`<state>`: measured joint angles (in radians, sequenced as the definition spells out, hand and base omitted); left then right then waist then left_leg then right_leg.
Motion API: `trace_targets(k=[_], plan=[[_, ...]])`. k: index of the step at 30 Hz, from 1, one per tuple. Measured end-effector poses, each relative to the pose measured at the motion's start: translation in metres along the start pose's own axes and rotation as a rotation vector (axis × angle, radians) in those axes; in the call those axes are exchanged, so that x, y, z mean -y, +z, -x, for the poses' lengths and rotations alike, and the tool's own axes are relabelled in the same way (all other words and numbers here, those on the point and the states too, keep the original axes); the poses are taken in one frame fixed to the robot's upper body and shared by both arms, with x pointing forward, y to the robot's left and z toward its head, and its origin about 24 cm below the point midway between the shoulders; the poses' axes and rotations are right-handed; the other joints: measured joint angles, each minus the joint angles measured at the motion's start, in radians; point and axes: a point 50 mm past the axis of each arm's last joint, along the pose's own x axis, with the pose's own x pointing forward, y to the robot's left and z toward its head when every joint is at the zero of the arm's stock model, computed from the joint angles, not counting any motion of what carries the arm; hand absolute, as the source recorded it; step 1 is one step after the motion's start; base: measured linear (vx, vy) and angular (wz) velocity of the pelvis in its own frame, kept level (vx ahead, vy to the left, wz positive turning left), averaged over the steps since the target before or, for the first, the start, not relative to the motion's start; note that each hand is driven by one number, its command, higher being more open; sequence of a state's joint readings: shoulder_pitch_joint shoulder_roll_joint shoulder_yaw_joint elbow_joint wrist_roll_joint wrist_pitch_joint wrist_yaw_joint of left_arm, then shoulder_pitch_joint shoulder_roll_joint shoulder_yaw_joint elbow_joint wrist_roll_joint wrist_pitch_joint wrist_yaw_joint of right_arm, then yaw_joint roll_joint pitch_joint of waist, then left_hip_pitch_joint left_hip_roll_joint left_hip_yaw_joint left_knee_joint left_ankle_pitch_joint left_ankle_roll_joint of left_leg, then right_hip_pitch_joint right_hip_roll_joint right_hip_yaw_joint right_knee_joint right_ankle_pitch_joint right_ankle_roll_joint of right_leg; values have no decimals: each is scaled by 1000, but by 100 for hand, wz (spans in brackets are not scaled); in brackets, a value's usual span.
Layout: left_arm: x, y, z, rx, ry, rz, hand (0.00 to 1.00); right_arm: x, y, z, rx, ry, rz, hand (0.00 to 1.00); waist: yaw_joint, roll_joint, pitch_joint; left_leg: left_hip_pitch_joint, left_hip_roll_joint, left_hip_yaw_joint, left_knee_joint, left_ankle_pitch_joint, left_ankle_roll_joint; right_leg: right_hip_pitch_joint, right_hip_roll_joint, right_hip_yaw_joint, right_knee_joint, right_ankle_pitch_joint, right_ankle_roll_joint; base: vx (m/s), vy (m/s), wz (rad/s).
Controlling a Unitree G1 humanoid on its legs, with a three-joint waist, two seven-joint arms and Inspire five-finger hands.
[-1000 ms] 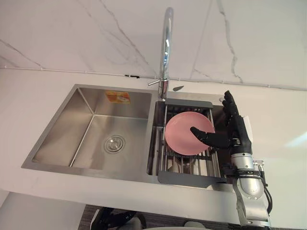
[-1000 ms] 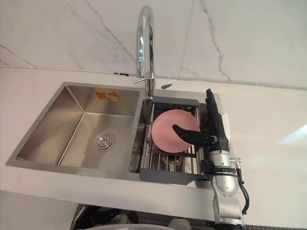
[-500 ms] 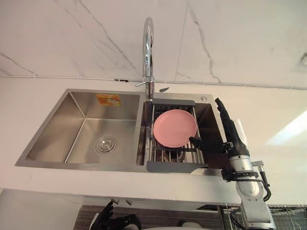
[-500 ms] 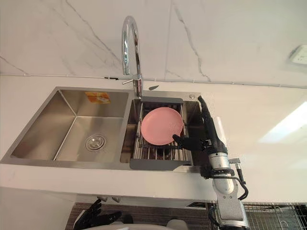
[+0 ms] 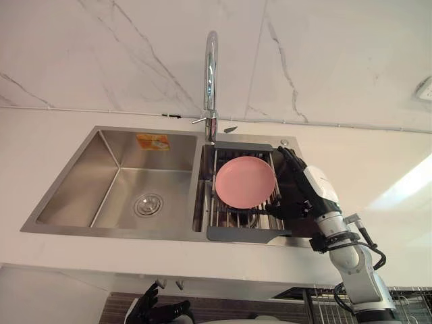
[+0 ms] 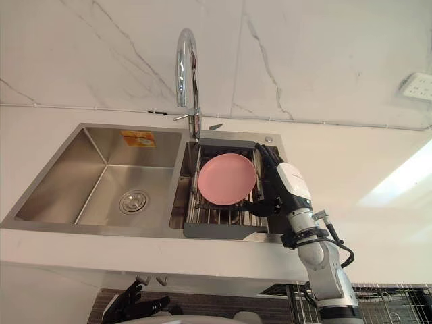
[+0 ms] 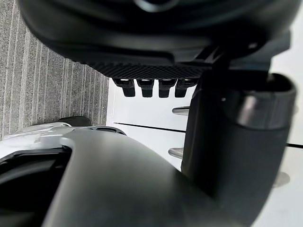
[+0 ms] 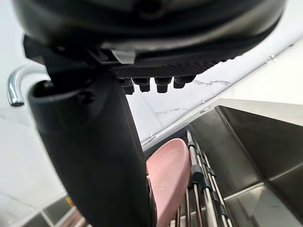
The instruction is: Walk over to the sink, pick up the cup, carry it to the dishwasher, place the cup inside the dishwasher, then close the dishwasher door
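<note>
A: White marble wall fills the top of the frame, and a white bench runs across below it. What is set into the bench?

B: The stainless steel double sink, at centre left. Its large left basin has a round drain, and the tall chrome tap rises behind the divider.

A: And the smaller basin?

B: It holds a dark grey drying rack, just right of centre. A round pink plate leans tilted in its bars.

A: Where is the right hand?

B: Over the rack's right side, just beside the plate. I cannot tell if they touch. Its fingers are straight and spread from the thumb, with nothing in their grasp.

A: And the left hand?

B: Low at the bottom edge, left of centre, under the bench front. Its fingers are relaxed and hold nothing. White cabinet fronts and grey striped floor lie past them.

A: Where is the cup?

B: I cannot tell. Neither hand has it.
</note>
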<state>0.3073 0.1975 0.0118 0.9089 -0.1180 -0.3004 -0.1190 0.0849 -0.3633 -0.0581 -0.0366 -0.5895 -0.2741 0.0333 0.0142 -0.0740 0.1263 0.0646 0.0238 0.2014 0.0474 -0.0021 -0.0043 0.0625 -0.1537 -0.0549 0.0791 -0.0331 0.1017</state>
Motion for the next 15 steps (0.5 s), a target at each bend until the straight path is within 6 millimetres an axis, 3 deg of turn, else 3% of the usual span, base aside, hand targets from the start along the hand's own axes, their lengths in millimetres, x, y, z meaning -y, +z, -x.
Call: trace_targets(k=[15], plan=[[-1,2,-1,3,0,-3,100,-15,-13,-8,-47,108,234,100,15,-11,-6,-15,1,-8,50,-32,7,21,-2,-10,-22,5,7,0,0,0]])
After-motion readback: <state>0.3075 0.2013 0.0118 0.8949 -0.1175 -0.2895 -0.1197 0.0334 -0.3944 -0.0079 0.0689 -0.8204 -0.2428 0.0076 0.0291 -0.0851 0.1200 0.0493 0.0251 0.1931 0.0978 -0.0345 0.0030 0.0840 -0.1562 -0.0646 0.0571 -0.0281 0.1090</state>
